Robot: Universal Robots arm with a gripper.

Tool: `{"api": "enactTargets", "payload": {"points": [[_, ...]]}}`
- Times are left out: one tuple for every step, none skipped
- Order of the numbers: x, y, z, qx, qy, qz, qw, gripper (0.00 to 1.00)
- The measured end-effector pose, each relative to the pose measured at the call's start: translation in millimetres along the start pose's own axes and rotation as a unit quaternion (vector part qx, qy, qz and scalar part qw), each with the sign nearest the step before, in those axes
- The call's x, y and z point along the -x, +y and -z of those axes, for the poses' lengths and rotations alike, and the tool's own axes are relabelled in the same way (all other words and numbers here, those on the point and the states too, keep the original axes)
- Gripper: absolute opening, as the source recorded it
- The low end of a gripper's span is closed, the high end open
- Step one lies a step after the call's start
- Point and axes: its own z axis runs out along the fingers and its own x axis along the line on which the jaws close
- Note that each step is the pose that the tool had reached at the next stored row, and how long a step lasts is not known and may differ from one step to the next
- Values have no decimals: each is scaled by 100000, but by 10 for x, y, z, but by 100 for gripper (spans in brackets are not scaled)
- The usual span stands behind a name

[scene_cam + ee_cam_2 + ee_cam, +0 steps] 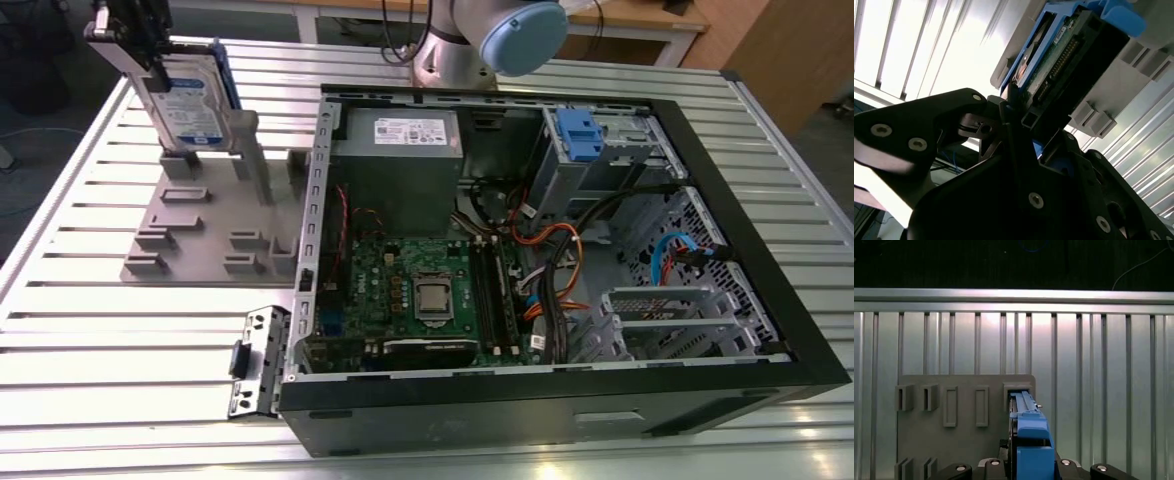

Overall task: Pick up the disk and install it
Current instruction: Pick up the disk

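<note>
The disk [191, 98], silver with a white-and-blue label and a blue frame, stands upright on edge at the far corner of the grey holder plate [200, 235], at the exterior view's left. My gripper [138, 40] comes down on its top and is shut on it. In the second wrist view the black fingers [1004, 112] clamp the disk [1064, 55] from both sides. The first wrist view looks down the disk's blue edge [1029, 432] to the holder slot [1016, 390]. I cannot tell whether its lower edge still sits between the holder's posts.
The open computer case [747, 250] lies on the slatted metal table [80, 330], to the exterior view's right of the holder. Inside are a grey power supply [398, 150], a green board [427, 290], cables and a drive bay with a blue clip [578, 132]. A small metal bracket [254, 360] lies beside the case.
</note>
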Motion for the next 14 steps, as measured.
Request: {"api": "enactTargets", "payload": {"points": [[0,0,8,-1,1,-3,100000,36],[0,0,17,-5,0,0,100000,36],[1,0,26,-1,-1,1,100000,36],[1,0,35,0,1,-1,100000,36],[1,0,44,2,1,-1,100000,36],[1,0,53,-1,1,1,100000,36],[2,0,62,-2,0,1,100000,36],[2,0,70,-5,-2,2,100000,36],[2,0,80,-1,0,1,100000,36],[3,0,89,-2,-1,0,100000,36],[3,0,97,-3,-2,0,100000,36],[3,0,106,-3,0,1,100000,36],[3,0,116,-5,0,-1,100000,36],[4,0,126,-3,2,0,100000,36]]}}
